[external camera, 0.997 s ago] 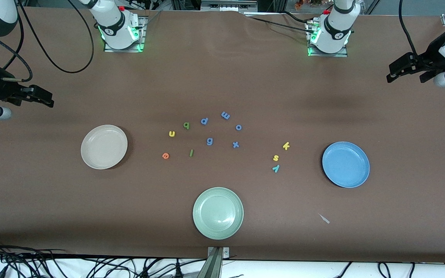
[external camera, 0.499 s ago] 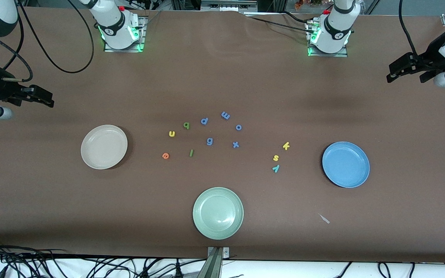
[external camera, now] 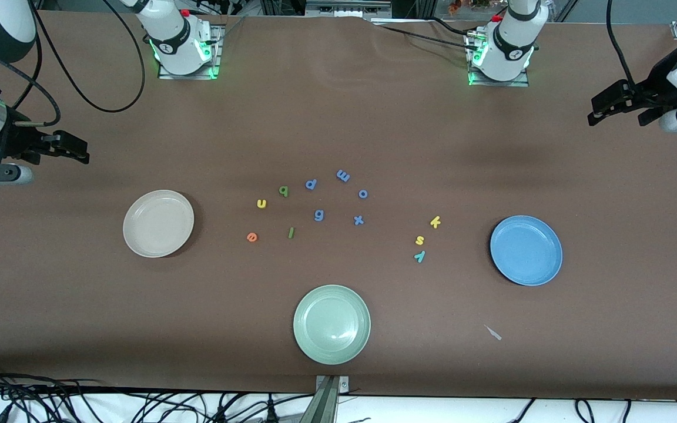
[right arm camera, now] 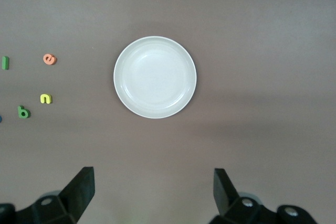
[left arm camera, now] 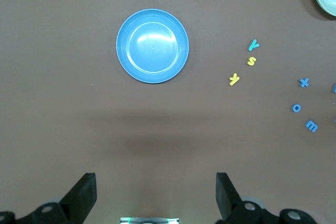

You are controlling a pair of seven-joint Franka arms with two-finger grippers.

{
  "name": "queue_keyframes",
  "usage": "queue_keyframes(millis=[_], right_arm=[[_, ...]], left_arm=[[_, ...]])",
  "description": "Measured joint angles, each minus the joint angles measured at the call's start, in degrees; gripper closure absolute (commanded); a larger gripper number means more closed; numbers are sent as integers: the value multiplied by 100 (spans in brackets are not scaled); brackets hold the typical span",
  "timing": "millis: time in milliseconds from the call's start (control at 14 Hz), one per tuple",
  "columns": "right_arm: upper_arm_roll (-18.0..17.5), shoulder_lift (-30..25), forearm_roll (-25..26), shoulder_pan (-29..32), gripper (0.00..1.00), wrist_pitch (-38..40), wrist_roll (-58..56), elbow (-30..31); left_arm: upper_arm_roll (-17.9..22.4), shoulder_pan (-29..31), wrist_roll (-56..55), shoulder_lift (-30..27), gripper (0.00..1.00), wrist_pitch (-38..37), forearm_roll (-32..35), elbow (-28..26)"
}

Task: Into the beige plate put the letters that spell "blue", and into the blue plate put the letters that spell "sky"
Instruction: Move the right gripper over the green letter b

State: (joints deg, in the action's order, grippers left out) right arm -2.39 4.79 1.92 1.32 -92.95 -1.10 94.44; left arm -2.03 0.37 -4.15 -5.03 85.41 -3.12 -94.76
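The beige plate [external camera: 158,223] [right arm camera: 155,77] lies bare toward the right arm's end. Beside it lie the orange e [external camera: 251,237] [right arm camera: 49,59], green l [external camera: 291,232], yellow u [external camera: 261,203] [right arm camera: 46,98] and green b [external camera: 283,190] [right arm camera: 23,112]. The blue plate [external camera: 526,250] [left arm camera: 152,45] lies bare toward the left arm's end, with the yellow k [external camera: 435,221] [left arm camera: 234,79], yellow s [external camera: 419,239] [left arm camera: 251,61] and teal y [external camera: 419,256] [left arm camera: 253,44] beside it. My right gripper [external camera: 80,154] [right arm camera: 153,195] hangs open above its table end. My left gripper [external camera: 597,111] [left arm camera: 155,198] hangs open above its end.
A pale green plate [external camera: 331,324] sits nearest the front camera, mid-table. Blue letters p [external camera: 311,184], m [external camera: 343,175], o [external camera: 363,193], g [external camera: 318,215] and x [external camera: 358,220] lie between the two letter groups. A small pale scrap [external camera: 494,333] lies near the blue plate.
My right arm has shifted slightly toward the table's middle. The left arm, the letters and the plates have not moved.
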Motion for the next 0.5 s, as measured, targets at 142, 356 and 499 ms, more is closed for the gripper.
queue_keyframes(millis=[142, 356, 499], right_arm=[[-9, 111, -3, -9, 0, 29, -25, 2], [-32, 313, -63, -310, 0, 74, -32, 10], [-49, 559, -99, -727, 0, -43, 79, 17]], left_arm=[[-26, -1, 0, 0, 0, 0, 0, 0], [-32, -2, 0, 0, 0, 0, 0, 3], [-34, -3, 0, 2, 0, 0, 0, 6]])
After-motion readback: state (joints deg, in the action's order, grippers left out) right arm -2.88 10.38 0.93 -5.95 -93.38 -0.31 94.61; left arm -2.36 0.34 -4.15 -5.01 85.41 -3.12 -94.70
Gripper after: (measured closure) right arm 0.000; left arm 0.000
